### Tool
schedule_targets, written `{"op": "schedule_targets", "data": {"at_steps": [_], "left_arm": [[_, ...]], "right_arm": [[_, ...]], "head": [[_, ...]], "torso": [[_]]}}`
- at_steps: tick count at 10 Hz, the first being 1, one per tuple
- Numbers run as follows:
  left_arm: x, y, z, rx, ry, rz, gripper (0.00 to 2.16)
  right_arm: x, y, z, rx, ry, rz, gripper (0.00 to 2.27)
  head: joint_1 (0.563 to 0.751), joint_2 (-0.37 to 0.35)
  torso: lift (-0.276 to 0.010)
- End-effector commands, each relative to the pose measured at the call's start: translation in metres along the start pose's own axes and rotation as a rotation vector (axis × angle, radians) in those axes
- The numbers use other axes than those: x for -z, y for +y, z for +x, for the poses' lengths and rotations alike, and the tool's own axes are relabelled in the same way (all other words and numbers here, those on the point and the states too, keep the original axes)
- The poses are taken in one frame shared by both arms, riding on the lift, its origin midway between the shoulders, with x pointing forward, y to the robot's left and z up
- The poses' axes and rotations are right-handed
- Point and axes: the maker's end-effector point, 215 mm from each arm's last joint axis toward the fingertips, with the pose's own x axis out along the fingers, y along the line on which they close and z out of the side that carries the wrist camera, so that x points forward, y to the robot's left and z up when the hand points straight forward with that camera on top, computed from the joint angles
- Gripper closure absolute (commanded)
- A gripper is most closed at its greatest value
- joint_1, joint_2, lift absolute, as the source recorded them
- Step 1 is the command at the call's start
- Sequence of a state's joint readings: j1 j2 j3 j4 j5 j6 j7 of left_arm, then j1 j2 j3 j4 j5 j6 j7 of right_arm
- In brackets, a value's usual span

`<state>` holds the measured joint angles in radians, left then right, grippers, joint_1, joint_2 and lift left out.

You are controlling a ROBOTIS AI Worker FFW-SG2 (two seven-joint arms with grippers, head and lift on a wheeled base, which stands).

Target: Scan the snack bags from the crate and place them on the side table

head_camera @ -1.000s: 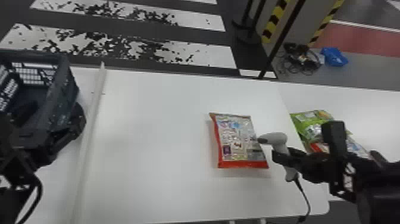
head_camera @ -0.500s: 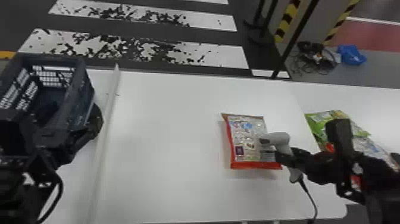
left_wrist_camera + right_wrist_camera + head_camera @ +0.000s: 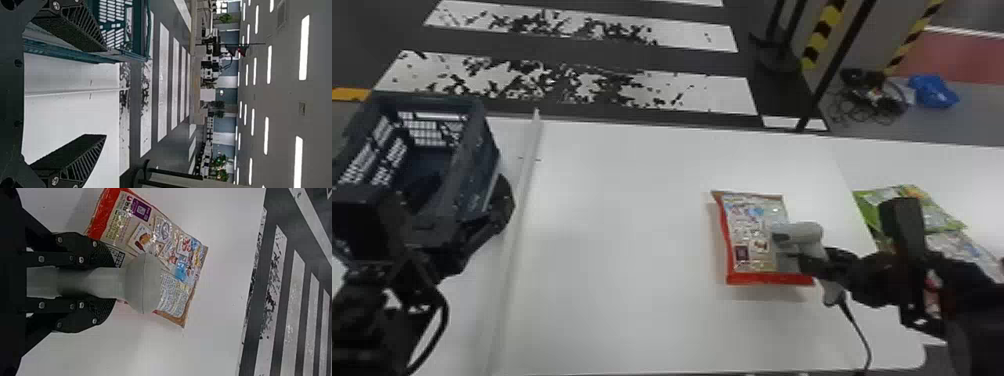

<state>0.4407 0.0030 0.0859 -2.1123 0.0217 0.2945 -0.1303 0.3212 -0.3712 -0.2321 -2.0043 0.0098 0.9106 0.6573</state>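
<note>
In the head view, my right gripper (image 3: 812,262) is shut on the grey handheld scanner (image 3: 799,235), whose head overlaps the right part of a red-edged snack bag (image 3: 754,235) lying flat on the white table. The right wrist view shows the gripper (image 3: 90,282) closed around the handle of the scanner (image 3: 144,283), with the printed bag (image 3: 156,243) beyond it. At the left, my left gripper (image 3: 457,245) is beside the dark blue crate (image 3: 477,175). In the left wrist view that gripper (image 3: 103,92) has its fingers wide apart with nothing between them.
Green and silver bags (image 3: 947,217) lie on the side table (image 3: 957,170) at the right, partly behind my right arm. A raised white strip (image 3: 524,200) runs between crate and bag. The scanner's cable (image 3: 859,330) hangs toward the table's front edge.
The whole head view has shifted, with table, crate and bag now farther right in it. The scanner head has come further over the bag's right side.
</note>
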Motion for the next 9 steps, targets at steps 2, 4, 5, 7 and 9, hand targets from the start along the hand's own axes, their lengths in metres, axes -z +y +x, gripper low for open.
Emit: {"op": "schedule_targets", "data": {"at_steps": [2,4,5,7,9], "left_arm": [[0.001,-0.001,0.0,-0.001,0.002,-0.006,0.1],[0.0,-0.001,0.0,-0.001,0.0,-0.007,0.1],[0.001,-0.001,-0.001,-0.001,0.001,-0.007,0.1],[0.001,-0.001,-0.001,-0.001,0.001,-0.007,0.1],[0.001,-0.002,-0.001,0.001,0.001,-0.007,0.1]], "right_arm": [[0.002,-0.005,0.001,0.008,0.004,0.008,2.24],[0.002,-0.015,-0.003,0.025,-0.002,0.024,2.24],[0.005,-0.027,-0.007,0.043,-0.006,0.043,2.24],[0.012,-0.056,-0.008,0.091,-0.009,0.079,2.24],[0.021,-0.079,0.0,0.125,-0.013,0.092,2.24]], "head": [[0.695,-0.134],[0.695,-0.139],[0.695,-0.145],[0.695,-0.167],[0.695,-0.206]], "torso": [[-0.094],[-0.094],[-0.094],[-0.094],[-0.094]]}}
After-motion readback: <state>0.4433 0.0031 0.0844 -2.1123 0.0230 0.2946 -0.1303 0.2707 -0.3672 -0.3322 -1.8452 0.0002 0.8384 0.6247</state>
